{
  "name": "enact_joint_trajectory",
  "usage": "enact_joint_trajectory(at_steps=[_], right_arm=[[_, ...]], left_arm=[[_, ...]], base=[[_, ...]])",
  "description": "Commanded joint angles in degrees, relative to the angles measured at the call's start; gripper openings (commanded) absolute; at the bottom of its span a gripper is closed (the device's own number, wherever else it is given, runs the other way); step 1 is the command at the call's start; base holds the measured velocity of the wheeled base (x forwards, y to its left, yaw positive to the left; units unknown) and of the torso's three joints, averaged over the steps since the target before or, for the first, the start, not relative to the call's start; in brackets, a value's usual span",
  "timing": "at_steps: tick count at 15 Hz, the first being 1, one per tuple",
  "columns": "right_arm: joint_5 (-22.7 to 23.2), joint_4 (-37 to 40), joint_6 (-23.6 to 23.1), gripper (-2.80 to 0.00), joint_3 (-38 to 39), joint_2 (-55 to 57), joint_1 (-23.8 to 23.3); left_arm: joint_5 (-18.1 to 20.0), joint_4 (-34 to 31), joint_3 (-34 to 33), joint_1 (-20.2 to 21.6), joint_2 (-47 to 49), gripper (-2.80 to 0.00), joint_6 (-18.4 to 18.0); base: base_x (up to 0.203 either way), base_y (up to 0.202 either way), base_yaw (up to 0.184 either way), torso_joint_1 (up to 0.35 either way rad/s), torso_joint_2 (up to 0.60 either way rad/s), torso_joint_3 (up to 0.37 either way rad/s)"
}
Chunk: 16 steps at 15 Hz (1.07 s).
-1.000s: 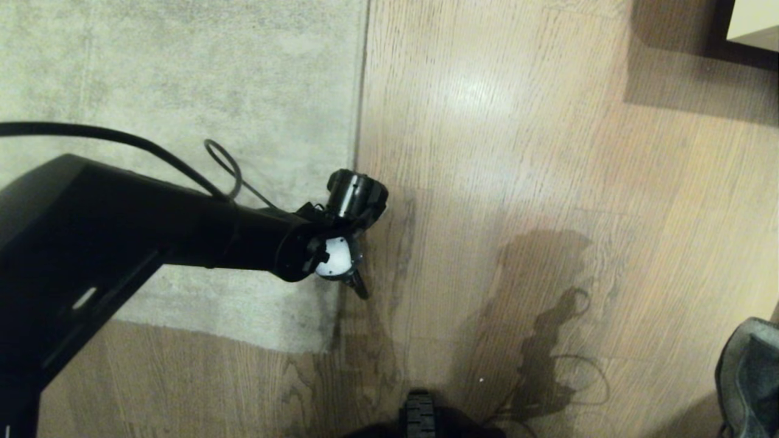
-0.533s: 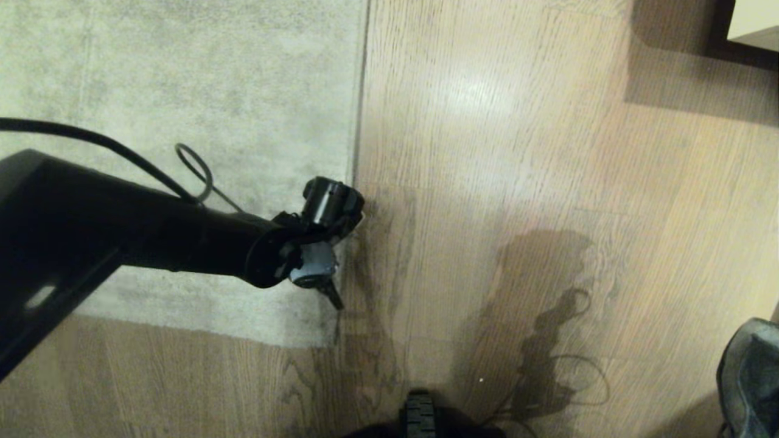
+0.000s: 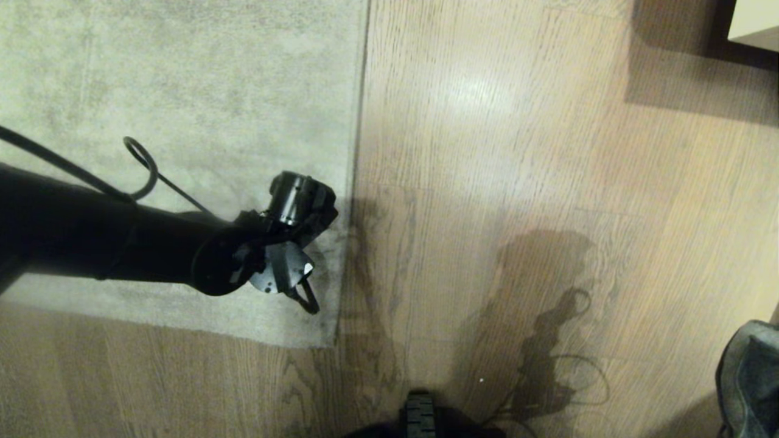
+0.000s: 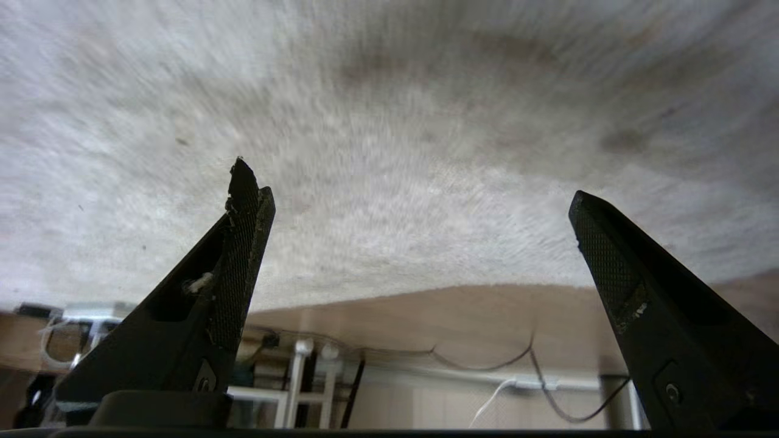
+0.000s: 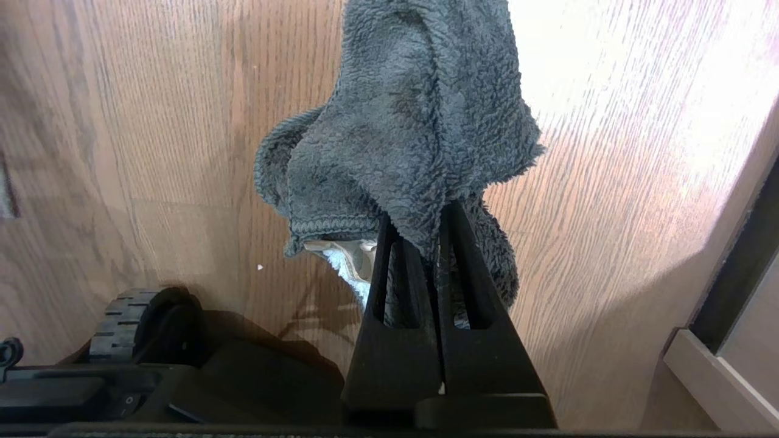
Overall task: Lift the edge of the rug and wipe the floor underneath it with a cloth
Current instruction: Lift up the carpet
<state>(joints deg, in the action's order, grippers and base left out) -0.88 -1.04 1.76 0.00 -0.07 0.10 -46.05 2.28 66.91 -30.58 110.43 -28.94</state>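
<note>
The pale grey-beige rug (image 3: 182,91) covers the upper left of the head view. Its straight right edge (image 3: 356,121) and near corner (image 3: 336,345) lie flat on the wood floor (image 3: 517,152). My left gripper (image 3: 306,299) hangs over the rug just inside that corner. Seen from the left wrist, the left gripper (image 4: 411,185) is open wide with only the rug (image 4: 389,121) between its fingers. My right gripper (image 5: 420,219) is shut on the dark grey cloth (image 5: 401,121), held above the floor (image 5: 608,182). The cloth (image 3: 748,377) peeks in at the head view's lower right.
A dark furniture base (image 3: 730,42) stands at the far right corner. My base's wheel (image 3: 420,417) shows at the bottom centre. A loose cable loop (image 3: 143,164) rides on the left arm. Cables and a white frame (image 4: 298,377) lie beyond the rug.
My left arm has drawn leftwards, carrying the open gripper from over the rug's right edge to over the rug near its corner. The cloth and the rug have not moved.
</note>
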Motion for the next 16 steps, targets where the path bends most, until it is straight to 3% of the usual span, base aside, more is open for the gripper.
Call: enact_joint_trajectory(at_steps=[1,5,10,16], right_arm=[[0.00,-0.02,0.00,-2.80,0.00,0.07,-0.01],[0.00,-0.02,0.00,-2.80,0.00,0.07,-0.01],[0.00,-0.02,0.00,-2.80,0.00,0.07,-0.01],[0.00,-0.02,0.00,-2.80,0.00,0.07,-0.01]], left_arm=[[-0.13,0.06,2.31,-1.48,-0.65,0.00,-0.12],[0.05,0.01,7.90,-4.44,2.07,0.00,0.19],[2.17,0.08,11.49,-6.11,7.60,0.00,6.14],[4.74,0.15,14.39,-5.54,11.59,0.00,6.35]], base=[[0.000,0.000,0.000,0.000,0.00,0.000],[0.000,0.000,0.000,0.000,0.00,0.000],[0.000,0.000,0.000,0.000,0.00,0.000],[0.000,0.000,0.000,0.000,0.00,0.000]])
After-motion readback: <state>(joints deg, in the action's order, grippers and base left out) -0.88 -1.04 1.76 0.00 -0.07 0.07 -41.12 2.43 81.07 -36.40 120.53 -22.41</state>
